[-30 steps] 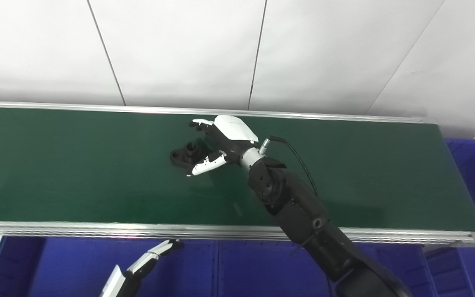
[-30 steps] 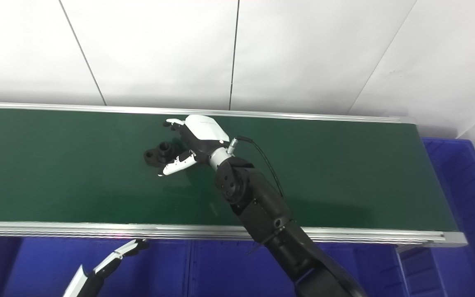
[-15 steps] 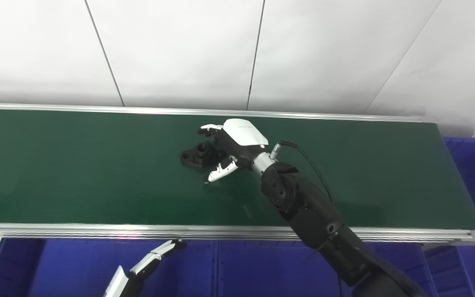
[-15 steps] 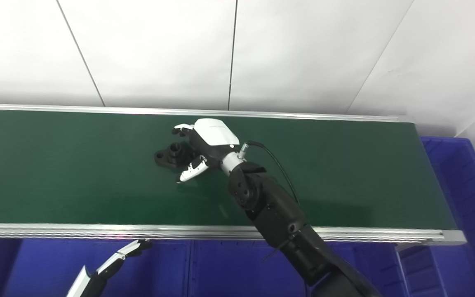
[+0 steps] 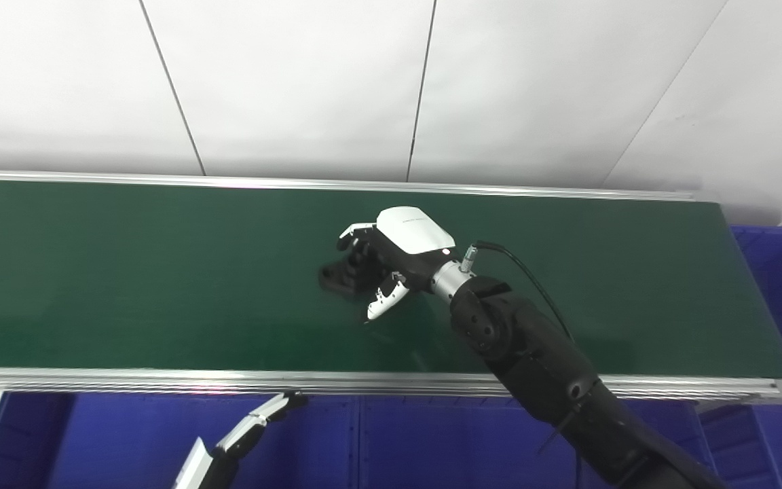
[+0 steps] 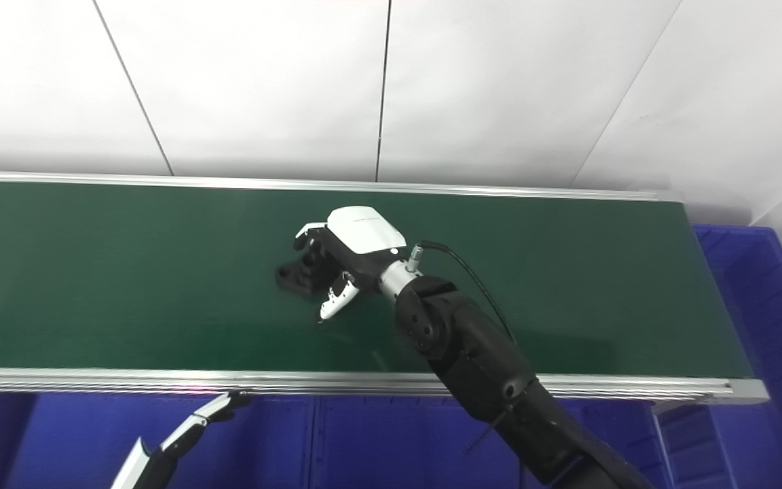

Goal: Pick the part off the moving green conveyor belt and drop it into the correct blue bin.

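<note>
Right hand [image 5: 391,261] curls its fingers around the black part [image 5: 338,277] mid-belt [image 5: 126,272]; left hand [image 5: 241,435], fingers apart, waits near.

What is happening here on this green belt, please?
The right robot hand is reaching over the green conveyor belt, with its fingers curled around a small black part that lies on the belt. The part does not look lifted yet. The left robot hand waits low in front of the belt, above the blue bin, holding nothing visible.
</note>
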You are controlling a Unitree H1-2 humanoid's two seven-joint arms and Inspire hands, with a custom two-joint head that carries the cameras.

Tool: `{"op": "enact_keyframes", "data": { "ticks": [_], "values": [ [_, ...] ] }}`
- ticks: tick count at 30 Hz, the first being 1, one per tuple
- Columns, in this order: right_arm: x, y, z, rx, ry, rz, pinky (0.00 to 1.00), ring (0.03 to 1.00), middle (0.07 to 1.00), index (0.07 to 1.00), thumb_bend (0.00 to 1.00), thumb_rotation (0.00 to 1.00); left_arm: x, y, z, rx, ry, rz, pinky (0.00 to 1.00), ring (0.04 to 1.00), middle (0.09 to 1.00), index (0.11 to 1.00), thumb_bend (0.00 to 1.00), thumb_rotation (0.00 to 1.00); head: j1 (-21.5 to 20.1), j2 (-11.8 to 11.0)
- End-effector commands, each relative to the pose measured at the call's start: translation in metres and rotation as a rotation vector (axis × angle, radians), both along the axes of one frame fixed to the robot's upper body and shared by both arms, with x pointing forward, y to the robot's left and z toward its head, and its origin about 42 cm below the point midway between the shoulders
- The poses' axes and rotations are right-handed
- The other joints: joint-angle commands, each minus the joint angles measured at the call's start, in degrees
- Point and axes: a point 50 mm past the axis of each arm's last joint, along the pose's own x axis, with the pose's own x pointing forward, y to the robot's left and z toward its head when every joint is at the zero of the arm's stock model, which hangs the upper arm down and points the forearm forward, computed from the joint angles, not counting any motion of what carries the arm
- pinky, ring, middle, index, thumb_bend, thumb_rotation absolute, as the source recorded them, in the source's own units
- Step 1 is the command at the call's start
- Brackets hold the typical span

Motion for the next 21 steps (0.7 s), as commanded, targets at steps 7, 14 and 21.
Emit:
{"op": "enact_keyframes", "data": {
  "ticks": [7, 14, 21],
  "values": [
    [-0.025, 0.005, -0.022, -0.024, 0.051, 0.113, 0.41, 0.493, 0.468, 0.591, 0.53, 0.0, -0.002, -0.006, 0.011, -0.051, -0.019, -0.008, 0.79, 0.858, 0.881, 0.841, 0.63, 0.3, -0.46, 0.59],
    [-0.03, 0.005, -0.027, -0.063, 0.004, 0.135, 0.41, 0.405, 0.511, 0.528, 0.51, 0.0, -0.001, -0.007, 0.013, -0.057, -0.021, -0.002, 0.79, 0.859, 0.881, 0.84, 0.62, 0.29, -0.47, 0.92],
    [-0.034, 0.003, -0.027, -0.077, -0.021, 0.139, 0.39, 0.401, 0.513, 0.52, 0.51, 0.0, 0.001, -0.007, 0.013, -0.054, -0.022, 0.0, 0.78, 0.852, 0.877, 0.84, 0.62, 0.28, -0.4, 0.88]
  ]
}}
